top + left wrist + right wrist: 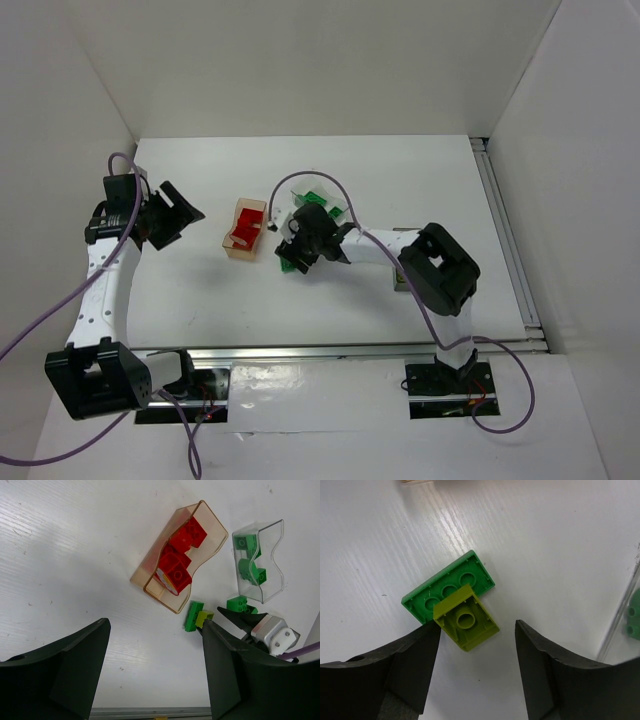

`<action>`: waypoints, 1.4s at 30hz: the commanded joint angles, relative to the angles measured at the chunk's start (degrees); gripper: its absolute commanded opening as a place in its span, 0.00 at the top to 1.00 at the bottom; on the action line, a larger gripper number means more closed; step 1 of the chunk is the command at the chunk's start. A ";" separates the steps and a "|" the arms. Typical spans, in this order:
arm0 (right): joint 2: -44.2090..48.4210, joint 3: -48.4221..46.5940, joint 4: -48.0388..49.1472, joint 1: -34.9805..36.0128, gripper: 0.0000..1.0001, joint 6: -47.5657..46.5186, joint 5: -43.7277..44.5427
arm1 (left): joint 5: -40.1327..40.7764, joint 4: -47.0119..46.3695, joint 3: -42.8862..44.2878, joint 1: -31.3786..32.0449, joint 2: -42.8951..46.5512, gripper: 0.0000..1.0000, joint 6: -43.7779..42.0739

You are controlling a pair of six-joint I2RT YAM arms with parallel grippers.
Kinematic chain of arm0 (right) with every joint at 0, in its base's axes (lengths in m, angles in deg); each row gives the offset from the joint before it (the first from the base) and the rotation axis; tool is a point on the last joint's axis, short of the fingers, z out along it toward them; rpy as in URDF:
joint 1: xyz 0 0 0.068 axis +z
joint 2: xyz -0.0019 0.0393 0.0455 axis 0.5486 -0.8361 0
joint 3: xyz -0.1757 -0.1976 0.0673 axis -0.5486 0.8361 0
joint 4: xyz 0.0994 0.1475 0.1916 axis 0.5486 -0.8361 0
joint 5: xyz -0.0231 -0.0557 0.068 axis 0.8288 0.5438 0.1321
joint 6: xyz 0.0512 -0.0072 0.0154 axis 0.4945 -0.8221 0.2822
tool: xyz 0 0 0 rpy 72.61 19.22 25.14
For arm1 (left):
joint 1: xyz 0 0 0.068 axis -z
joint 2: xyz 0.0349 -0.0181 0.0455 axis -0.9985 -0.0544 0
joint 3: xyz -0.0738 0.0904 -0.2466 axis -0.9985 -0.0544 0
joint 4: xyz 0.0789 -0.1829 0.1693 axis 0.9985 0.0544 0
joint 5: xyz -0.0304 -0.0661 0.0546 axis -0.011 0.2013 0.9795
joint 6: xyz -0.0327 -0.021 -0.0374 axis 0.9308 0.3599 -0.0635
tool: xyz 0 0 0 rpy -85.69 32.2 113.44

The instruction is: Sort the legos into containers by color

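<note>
The clear tub (623, 636) runs off frame in the right wrist view, its contents seemingly green.

Three tubs (216, 534), one yellow-green brick (466, 622), roughly four red bricks (175, 574), several green bricks (192, 616).

A robotics lab is indicated: the white counter (200, 300) is enclosed by plain white panels (330, 60), with a metal rail (330, 349) fixed along its near edge.

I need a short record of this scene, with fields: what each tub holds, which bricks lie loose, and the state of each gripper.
tan tub: red bricks inside
clear tub: green bricks inside
third tub: mostly hidden by the right arm
loose: green brick, with yellow-green brick partly on it
right gripper: open, straddling the yellow-green brick
left gripper: open, empty, apart from the tan tub
</note>
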 commanded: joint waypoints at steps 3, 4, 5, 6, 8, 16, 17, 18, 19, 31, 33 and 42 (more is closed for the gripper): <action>-1.90 -3.30 0.91 -0.05 0.41 -1.78 -1.00 | -0.40 -0.23 1.71 -0.40 -0.48 0.18 -0.85; -2.42 -3.30 0.91 -0.05 0.43 -1.09 -1.78 | -0.40 -0.23 1.71 -0.40 -0.48 0.18 -0.85; -2.42 -3.30 0.39 -0.05 0.45 -1.08 -2.40 | -0.40 -0.23 1.71 -0.40 -0.48 0.18 -0.85; -3.03 -4.61 0.39 -0.05 0.45 -0.56 -2.41 | -0.40 -0.23 1.19 -0.40 -0.48 0.18 -0.85; -3.92 -5.58 -1.02 -0.05 0.46 -0.02 -3.20 | -0.40 -0.23 1.18 -0.40 -0.48 0.18 -0.85; 0.29 -2.27 1.26 -0.05 1.00 5.33 -1.01 | -2.16 -1.81 1.17 4.23 -3.19 0.18 -3.92; 2.48 -1.38 1.79 -0.05 1.00 6.47 -0.48 | -0.60 0.45 2.23 5.65 -4.42 0.16 -4.62; 3.72 -0.41 2.31 -0.05 1.00 7.09 0.05 | -0.58 1.43 3.80 6.79 -5.57 0.16 -4.63; 5.12 1.42 2.93 -0.05 1.00 7.70 0.58 | -1.54 1.44 3.82 8.20 -7.40 0.15 -4.63; 30.96 16.29 7.06 0.47 1.00 17.28 2.08 | -27.19 -12.60 4.36 23.32 -17.70 0.13 -4.03; 32.47 17.69 7.07 1.00 1.00 18.43 1.11 | -29.67 -18.14 2.77 26.04 -17.71 0.13 -0.69; 34.84 18.32 5.75 1.00 1.00 17.82 3.65 | -30.55 -24.30 1.45 29.65 -20.78 0.25 4.41</action>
